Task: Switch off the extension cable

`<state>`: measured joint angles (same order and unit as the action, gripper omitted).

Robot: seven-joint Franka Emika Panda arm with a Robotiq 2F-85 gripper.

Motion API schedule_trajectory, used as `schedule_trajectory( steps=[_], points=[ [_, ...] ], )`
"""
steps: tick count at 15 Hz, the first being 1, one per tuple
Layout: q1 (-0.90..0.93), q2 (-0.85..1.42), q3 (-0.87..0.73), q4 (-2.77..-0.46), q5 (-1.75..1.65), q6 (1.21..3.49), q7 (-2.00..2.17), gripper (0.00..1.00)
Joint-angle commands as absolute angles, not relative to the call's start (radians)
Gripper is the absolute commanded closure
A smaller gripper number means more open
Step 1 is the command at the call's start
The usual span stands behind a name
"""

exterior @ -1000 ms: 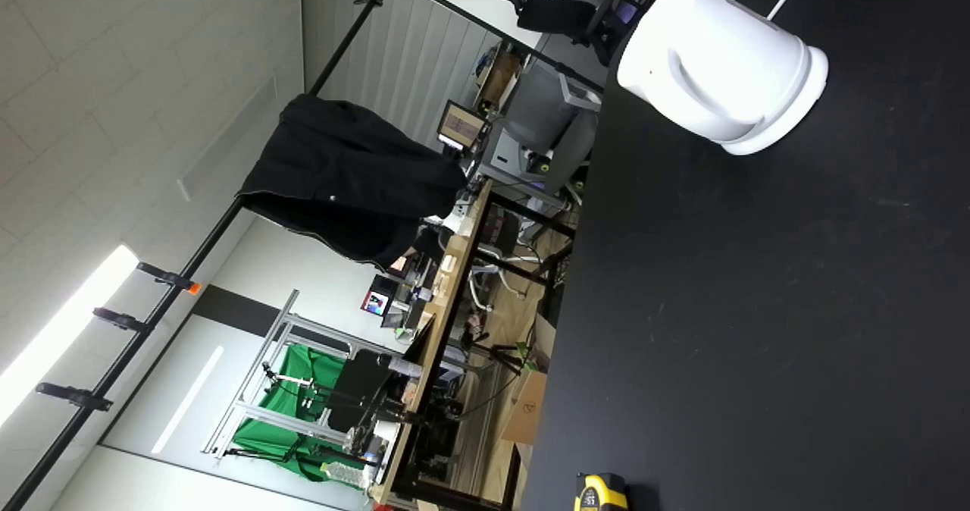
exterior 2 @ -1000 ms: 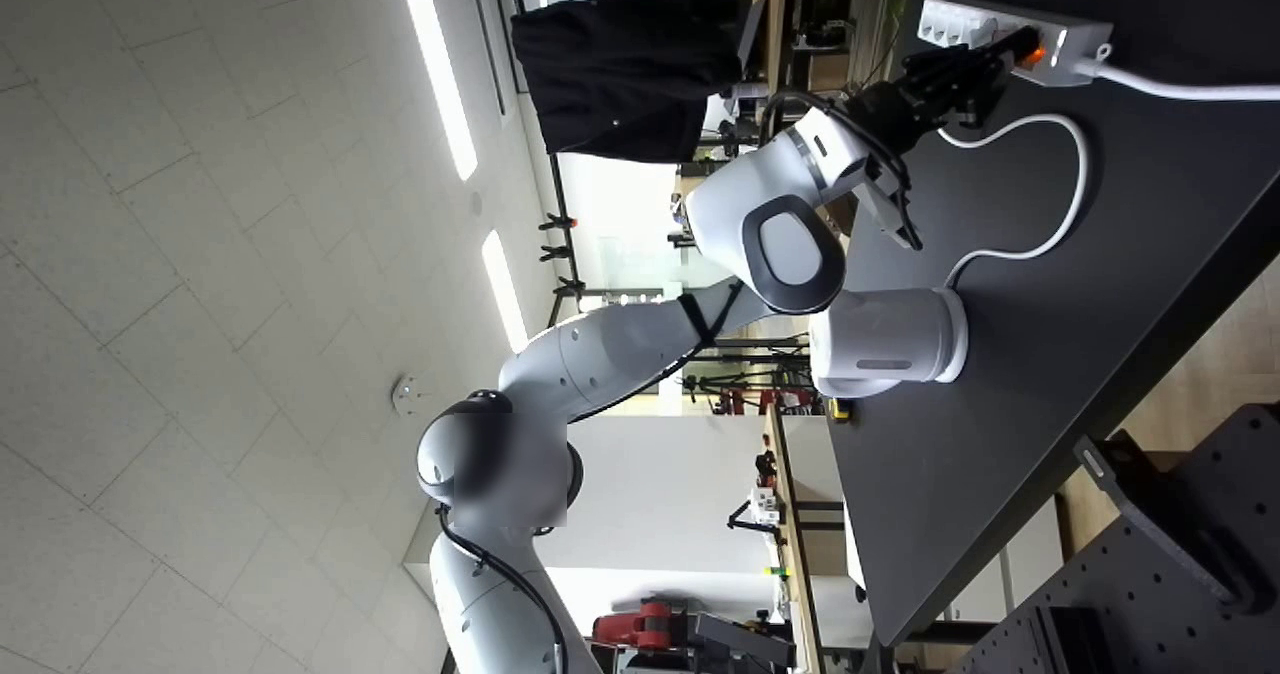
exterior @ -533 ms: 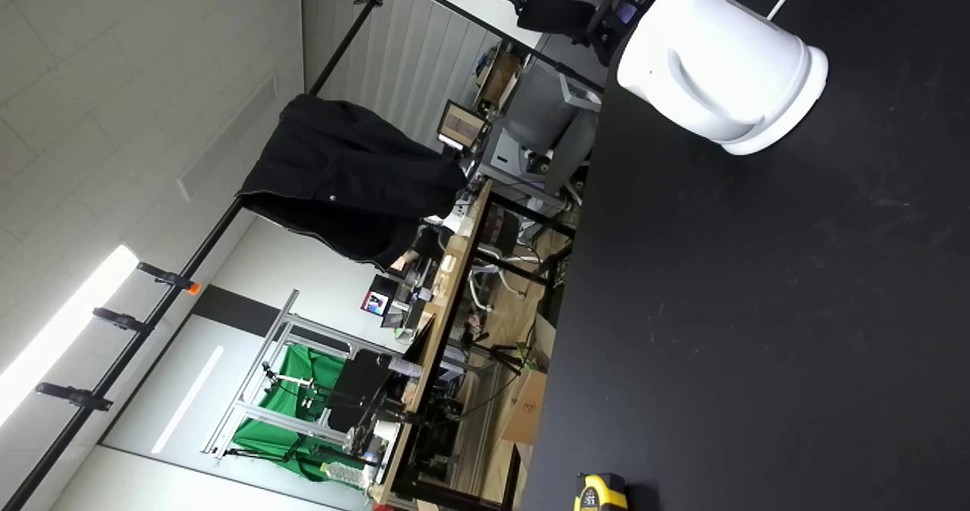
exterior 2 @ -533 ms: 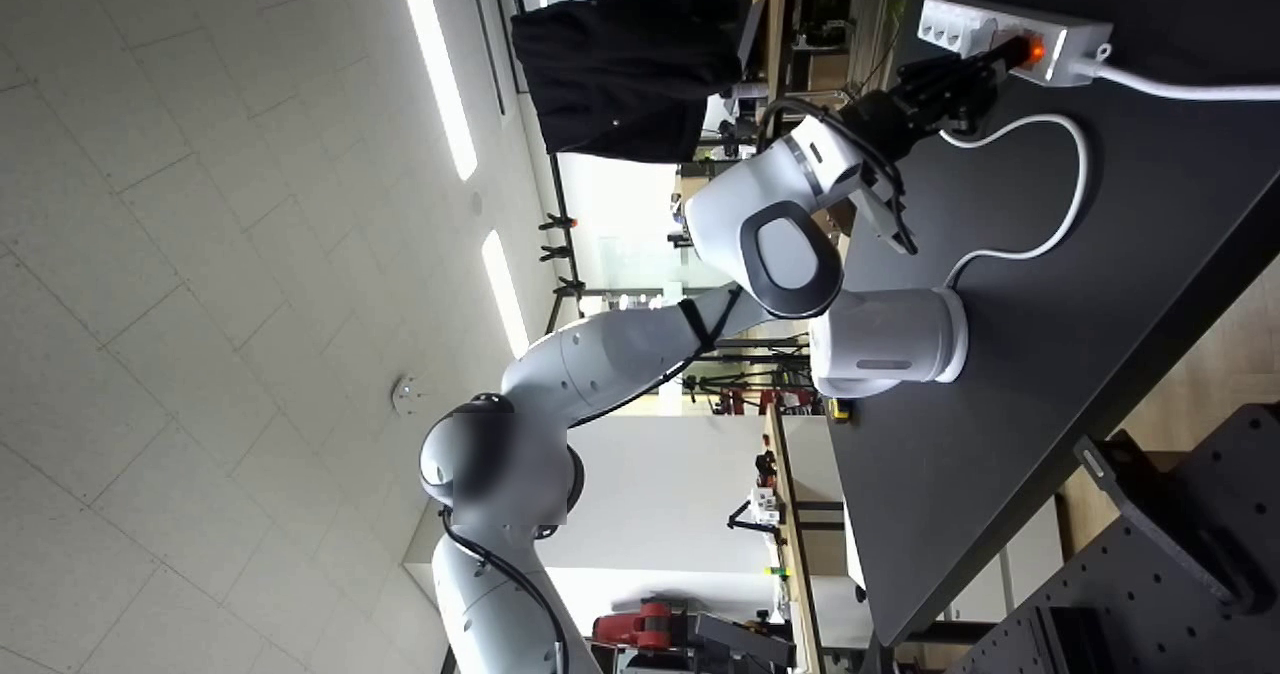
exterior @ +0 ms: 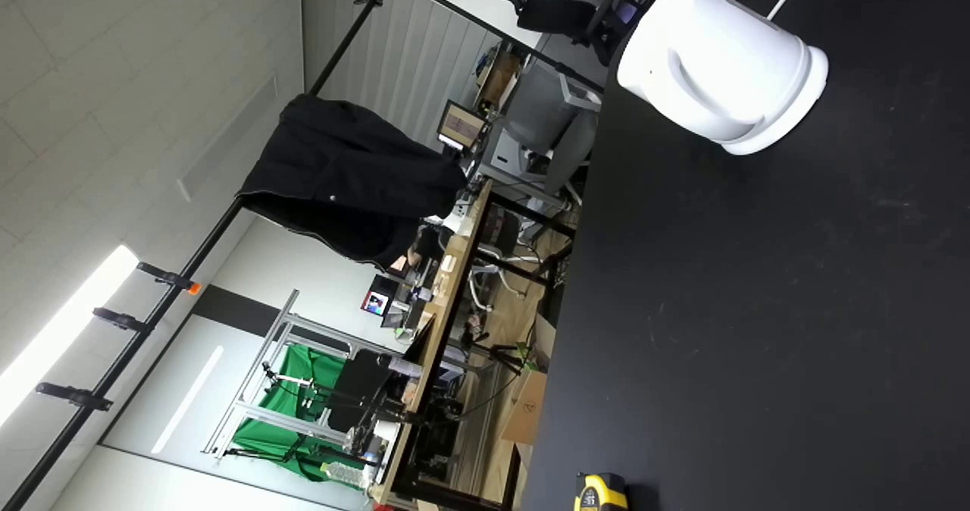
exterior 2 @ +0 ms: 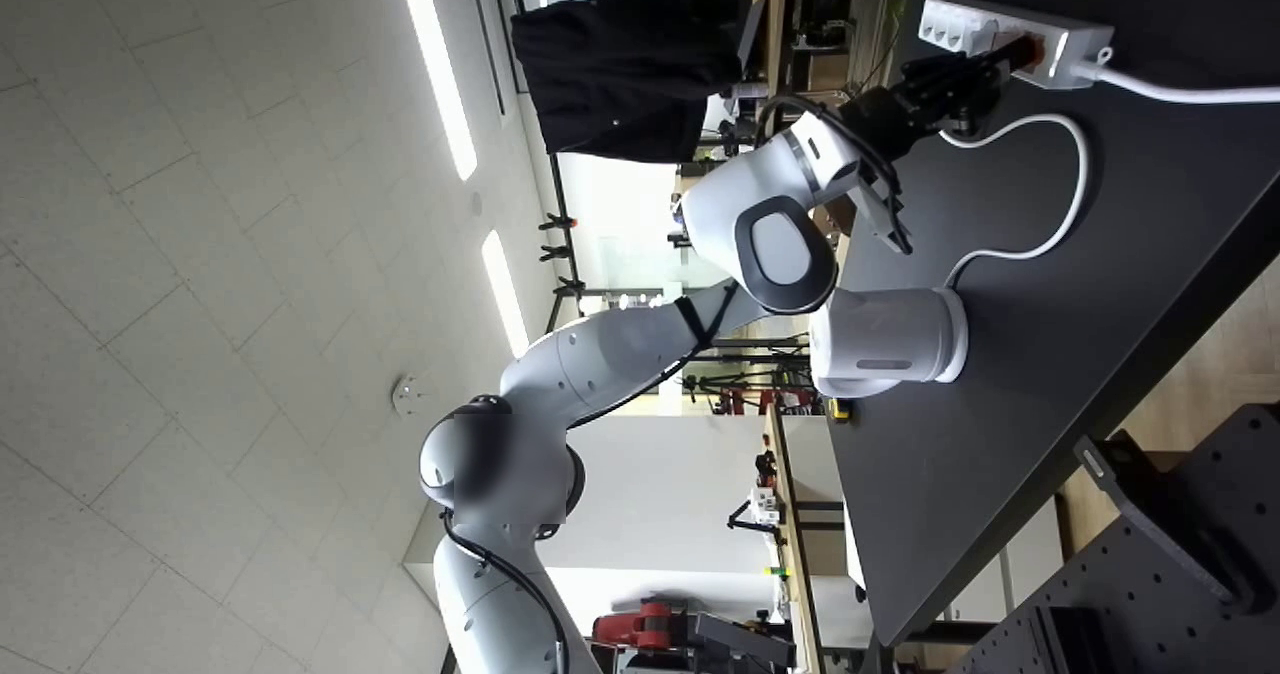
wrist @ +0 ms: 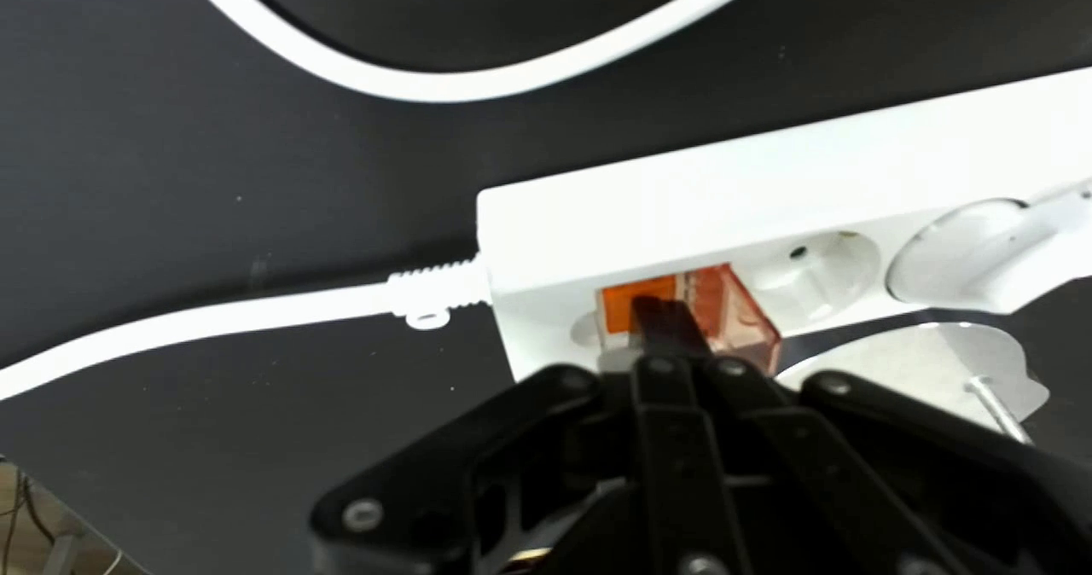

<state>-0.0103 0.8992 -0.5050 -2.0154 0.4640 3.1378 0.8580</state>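
The wrist view shows up close what looks small from outside: a round socket, a white plug pushed in just to the right of it, and a white cord coming out of the left end of the extension cable. In an exterior view you can see what the wrist view cannot: the big white arm stretched over the dark table. A white kettle stands on that table in both exterior views, and a black cloth hangs far behind.

The extension cable is a long white box. It lies on the table, well apart from the kettle. Near its left end, in the wrist view, is a switch. It is bright orange on the left, and on the right a see-through reddish part sticks up. The gripper has its two fingers pressed together. Their dark tip is right at the switch and hides some of it. It looks like they touch. I cannot tell if the switch is on or off.
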Motion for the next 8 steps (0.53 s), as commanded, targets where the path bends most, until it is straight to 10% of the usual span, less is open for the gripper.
schedule_trajectory(
  steps=[1,8],
  points=[
    [0.010,0.948,-0.540,-1.997,0.464,3.078,0.903,1.00],
    [0.072,0.990,-0.588,-1.997,0.462,3.077,0.939,1.00]
  ],
)
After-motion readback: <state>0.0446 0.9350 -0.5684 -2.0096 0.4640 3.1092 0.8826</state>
